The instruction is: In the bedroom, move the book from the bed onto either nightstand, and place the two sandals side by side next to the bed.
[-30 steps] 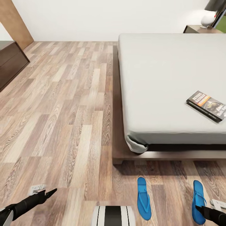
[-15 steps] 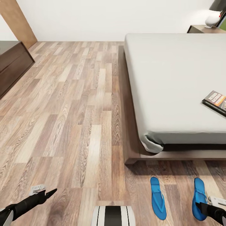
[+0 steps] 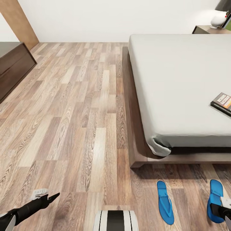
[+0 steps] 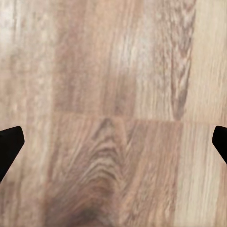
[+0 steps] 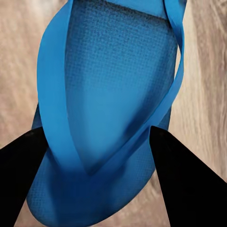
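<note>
Two blue sandals lie near the bed's foot on the plank floor: one (image 3: 165,202) lies free, the other (image 3: 216,195) sits under my right gripper (image 3: 217,209). In the right wrist view that sandal (image 5: 118,94) fills the space between the dark fingers (image 5: 184,179), and my right gripper (image 5: 99,137) is narrowed around its strap. The book (image 3: 222,103) rests on the grey mattress of the bed (image 3: 179,80) at the right edge of the head view. A nightstand (image 3: 205,29) stands by the far end of the bed. My left gripper (image 3: 53,196) hangs open over bare floor (image 4: 113,142).
A long low dark cabinet (image 3: 12,64) stands against the left wall, with a wood panel (image 3: 19,22) behind it. A white lamp (image 3: 218,20) sits on the nightstand. A wide stretch of plank floor (image 3: 73,106) lies left of the bed. My base (image 3: 115,224) shows at the bottom.
The view has swung left, sliding the bed and book rightward. The sandal at my right gripper has shifted right, away from the other sandal, and looks larger. The left arm is unchanged.
</note>
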Motion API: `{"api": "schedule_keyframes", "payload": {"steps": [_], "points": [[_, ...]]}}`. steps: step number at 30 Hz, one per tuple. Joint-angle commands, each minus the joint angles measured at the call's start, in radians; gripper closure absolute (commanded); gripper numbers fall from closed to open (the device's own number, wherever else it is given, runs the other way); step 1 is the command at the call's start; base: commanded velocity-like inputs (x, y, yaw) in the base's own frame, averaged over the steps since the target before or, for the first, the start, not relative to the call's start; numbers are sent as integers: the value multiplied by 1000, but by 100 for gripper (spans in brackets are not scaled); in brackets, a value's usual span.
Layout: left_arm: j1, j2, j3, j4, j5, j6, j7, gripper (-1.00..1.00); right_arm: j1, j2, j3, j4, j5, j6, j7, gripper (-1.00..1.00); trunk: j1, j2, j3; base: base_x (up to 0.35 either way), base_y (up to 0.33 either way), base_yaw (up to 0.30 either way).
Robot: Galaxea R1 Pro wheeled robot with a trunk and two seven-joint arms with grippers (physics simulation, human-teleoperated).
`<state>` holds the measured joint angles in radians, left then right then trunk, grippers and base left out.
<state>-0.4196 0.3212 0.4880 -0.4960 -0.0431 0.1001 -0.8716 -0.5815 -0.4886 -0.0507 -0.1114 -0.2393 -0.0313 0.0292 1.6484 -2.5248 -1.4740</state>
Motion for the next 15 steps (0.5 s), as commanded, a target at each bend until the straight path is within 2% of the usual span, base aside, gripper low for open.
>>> {"api": "schedule_keyframes", "payload": {"steps": [1,5,8,11,13,15], "points": [[-1,-1,8,-1,-4,10,-7,-100,-1,0,-5,0,-5,-3,2,100,0,0,-1,0,0,0],[-1,-6,8,3,-5,10,-6,-100,-1,-1,-5,-4,-2,-3,12,100,0,0,-1,0,0,0],[-1,-8,8,5,-6,10,-5,-100,-1,0,-3,-32,18,-3,17,100,0,0,-1,0,0,0],[-1,-9,8,5,-6,9,-5,-100,-1,2,-2,-62,68,-3,68,100,0,0,-1,0,0,0],[-1,-9,8,5,-6,9,-4,-100,-1,13,-2,-70,140,-3,162,100,0,0,-1,0,0,0],[-1,-10,8,5,-6,9,-4,-100,-1,21,-3,-72,191,-3,190,100,0,0,-1,0,0,0]]}}
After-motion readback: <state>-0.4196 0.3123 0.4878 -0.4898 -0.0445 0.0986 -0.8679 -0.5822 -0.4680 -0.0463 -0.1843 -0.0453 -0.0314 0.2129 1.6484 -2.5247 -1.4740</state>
